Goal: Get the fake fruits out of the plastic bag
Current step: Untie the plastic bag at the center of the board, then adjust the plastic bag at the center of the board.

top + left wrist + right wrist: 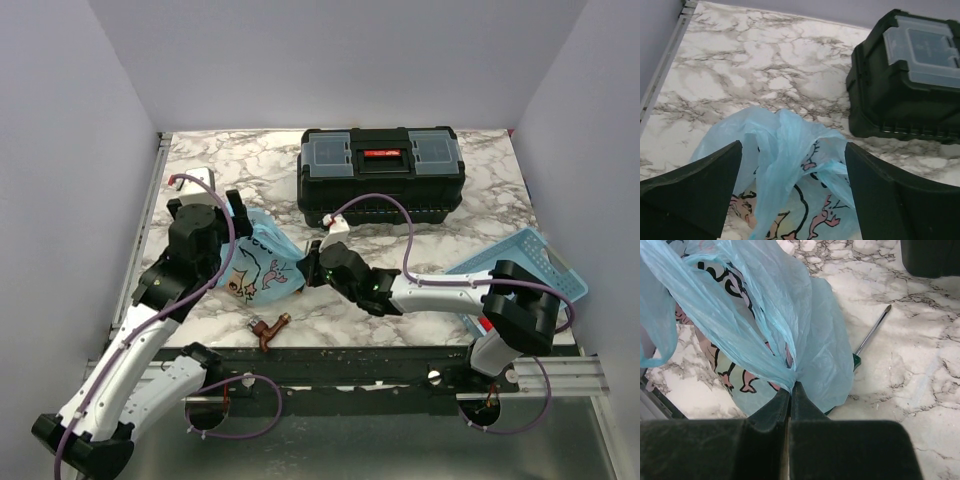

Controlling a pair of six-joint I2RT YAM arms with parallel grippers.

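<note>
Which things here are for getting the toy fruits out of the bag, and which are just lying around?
For the job:
thin light-blue plastic bag with pink cartoon animals
right gripper, pinching the bag
left gripper, open over it
No fruit shows.

Just lying about:
black plastic toolbox
rigid light-blue basket tray
slim metal screwdriver
small reddish-brown object

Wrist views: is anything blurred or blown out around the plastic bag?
Left wrist: the plastic bag and table are sharp and evenly lit, while the left fingers are dark and soft-edged. Right wrist: the pinched bag film is crisp, the right fingers a blurred black mass. No blown-out glare in either.
</note>
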